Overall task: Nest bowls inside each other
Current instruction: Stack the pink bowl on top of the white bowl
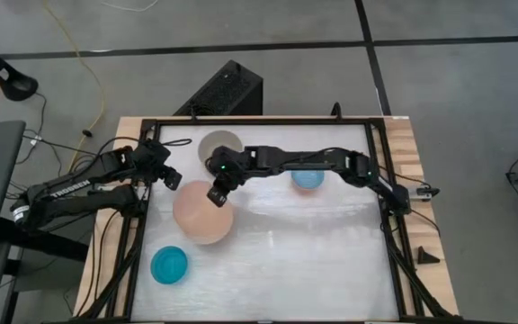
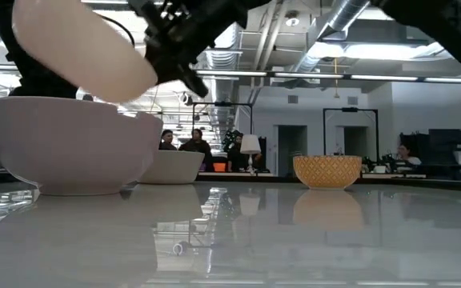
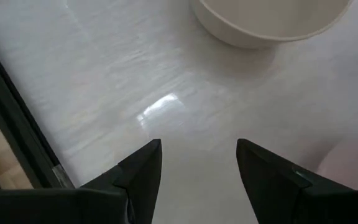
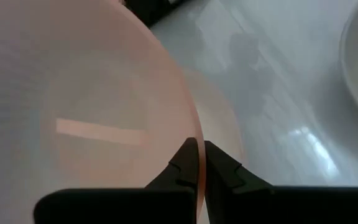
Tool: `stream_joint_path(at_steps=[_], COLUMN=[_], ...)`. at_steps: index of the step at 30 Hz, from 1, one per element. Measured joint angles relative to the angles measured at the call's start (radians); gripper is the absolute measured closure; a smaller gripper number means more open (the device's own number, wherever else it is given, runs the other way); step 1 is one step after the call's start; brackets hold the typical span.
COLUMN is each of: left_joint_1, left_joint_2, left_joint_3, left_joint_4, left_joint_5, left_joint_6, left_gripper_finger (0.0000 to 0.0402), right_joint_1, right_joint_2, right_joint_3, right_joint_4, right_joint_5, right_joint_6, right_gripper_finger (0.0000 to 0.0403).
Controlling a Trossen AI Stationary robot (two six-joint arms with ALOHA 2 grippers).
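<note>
My right gripper (image 1: 218, 193) reaches across the table to its left half and is shut on the large salmon-pink bowl (image 1: 200, 211). In the low view this bowl (image 2: 78, 48) hangs tilted above a large whitish bowl (image 2: 70, 144) that stands on its base on the table. A grey-beige bowl (image 1: 220, 144) stands at the far edge. My left gripper (image 1: 171, 178) waits open just left of the pink bowl, with only bare table between its fingers (image 3: 197, 149). My right gripper pinches the pink bowl's rim (image 4: 188, 127), one finger inside the wall and one outside. The fingers slant down from the table's right side. The bowl is lifted clear and tilted, its body hanging away from the fingers toward the table's left.
A small teal-blue bowl (image 1: 169, 265) stands near the front left corner. Another small bowl (image 1: 308, 179) sits under my right forearm. A black frame (image 1: 259, 121) borders the table. The white top's front right part (image 1: 331, 261) is bare. People sit in the room beyond.
</note>
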Motion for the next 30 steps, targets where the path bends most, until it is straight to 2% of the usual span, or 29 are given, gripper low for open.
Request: stream_joint_path(at_steps=[12,17,22,26,30], left_joint_1=[0.0,0.0,0.0,0.0,0.0], left_joint_2=[0.0,0.0,0.0,0.0,0.0], left_joint_3=[0.0,0.0,0.0,0.0,0.0], left_joint_4=[-0.018,-0.018,-0.018,-0.018,-0.018], left_joint_5=[-0.047,-0.05,-0.052,-0.051,-0.051], left_joint_6=[-0.037,-0.038,-0.038,-0.039,-0.039], left_gripper_finger=[0.0205,0.0205,0.0205,0.0205,0.0205], right_joint_1=[0.009,0.034,0.039,0.037,0.032], right_joint_2=[0.049,0.066,0.073,0.073,0.073], right_joint_3=[0.005,0.006,0.005,0.005,0.005], right_joint_4=[-0.091,-0.083,-0.048,-0.043,-0.036], right_joint_5=[0.037,0.126,0.131,0.135,0.13], right_joint_6=[0.023,0.019,0.024,0.082,0.066], right_gripper_finger=[0.037,0.0366,0.0339,0.0308,0.0271])
